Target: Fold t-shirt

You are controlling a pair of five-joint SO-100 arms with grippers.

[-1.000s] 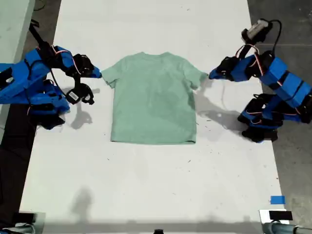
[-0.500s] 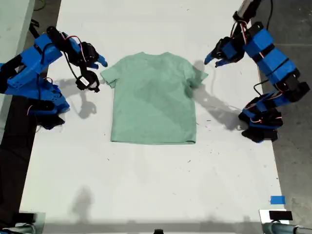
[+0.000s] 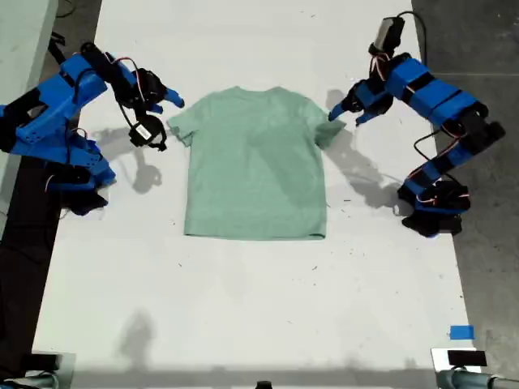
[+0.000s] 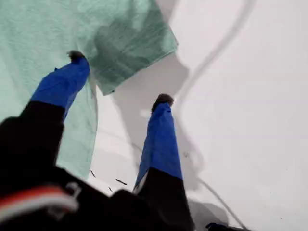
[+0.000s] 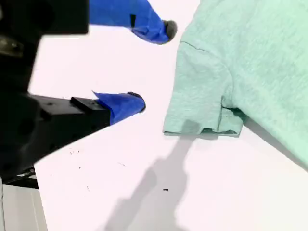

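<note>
My first gripper (image 4: 120, 79) is wide open, 1 finger over the sleeve (image 4: 130, 43) and 1 over bare table (image 3: 243, 308); my second gripper (image 5: 153, 65), also open, hangs just beside the other sleeve (image 5: 202, 91). The t-shirt (image 3: 255, 162) lies flat mid-table, collar toward the far edge. Imo both should drop low, pinch just the sleeve hems, then lift together so nothing bunches.

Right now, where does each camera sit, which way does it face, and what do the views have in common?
Exterior view: overhead, looking down at the table, the t-shirt and both blue arms.
First wrist view: on my first gripper, looking along its open fingers at a sleeve.
Second wrist view: on my second gripper, open fingers beside the other sleeve, not touching.
Shared: all three views show the t-shirt lying on the white table.
</note>
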